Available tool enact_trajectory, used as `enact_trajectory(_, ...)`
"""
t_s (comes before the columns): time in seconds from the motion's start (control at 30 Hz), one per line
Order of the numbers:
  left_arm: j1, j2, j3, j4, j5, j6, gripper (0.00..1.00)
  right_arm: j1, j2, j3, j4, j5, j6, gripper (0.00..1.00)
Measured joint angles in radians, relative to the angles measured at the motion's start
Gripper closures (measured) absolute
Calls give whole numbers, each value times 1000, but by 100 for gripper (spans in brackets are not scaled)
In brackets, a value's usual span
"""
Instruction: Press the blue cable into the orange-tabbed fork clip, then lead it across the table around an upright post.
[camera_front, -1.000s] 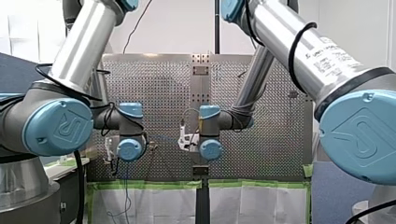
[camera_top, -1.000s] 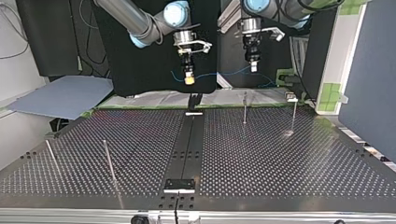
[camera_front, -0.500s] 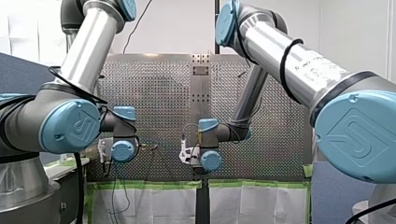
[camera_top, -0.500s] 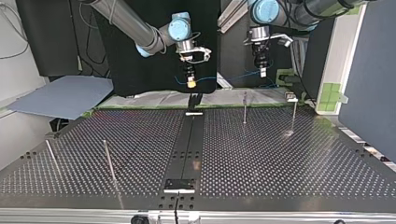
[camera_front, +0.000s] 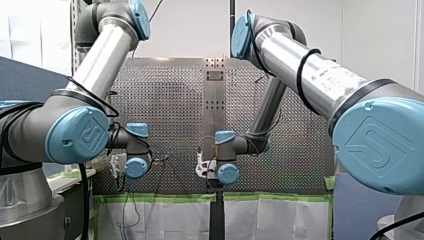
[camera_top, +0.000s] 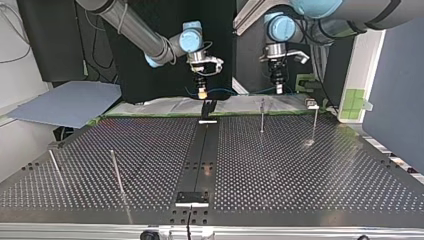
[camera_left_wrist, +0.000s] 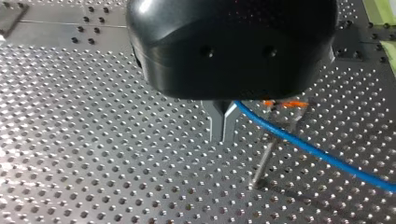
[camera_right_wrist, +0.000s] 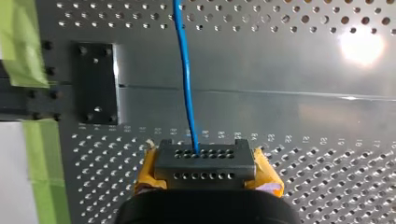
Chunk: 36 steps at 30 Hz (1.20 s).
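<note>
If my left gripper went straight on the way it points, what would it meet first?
Most likely the bare perforated table: the left gripper, shut on the blue cable, points down at it. The orange-tabbed fork clip stands beside that line, not in it, though depth is unclear.

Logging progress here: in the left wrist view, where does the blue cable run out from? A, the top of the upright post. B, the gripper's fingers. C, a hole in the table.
B: the blue cable leads out from the fingers of my left gripper.
</note>
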Motion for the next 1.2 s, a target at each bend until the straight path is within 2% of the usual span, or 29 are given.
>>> enact_trajectory(0.23,5,-58,46,-5,16,-8,100,-10,1,-37,8,-18,-4,100)
enact_trajectory(0.47,10,-130,106,-28,21,-13,100,-15,3,-46,8,-33,-8,100)
enact_trajectory(0.7,13,-203,140,-65,24,-13,100,-45,32,-54,3,-44,-9,100)
enact_trajectory(0.87,16,-255,149,-76,28,-8,100,-61,58,-69,20,-45,-7,100)
enact_trajectory(1.07,21,-315,174,-103,30,-9,100,-62,63,-91,27,-47,-11,100)
enact_trajectory(1.2,24,-326,182,-119,38,-7,100,-55,63,-100,26,-63,-22,100)
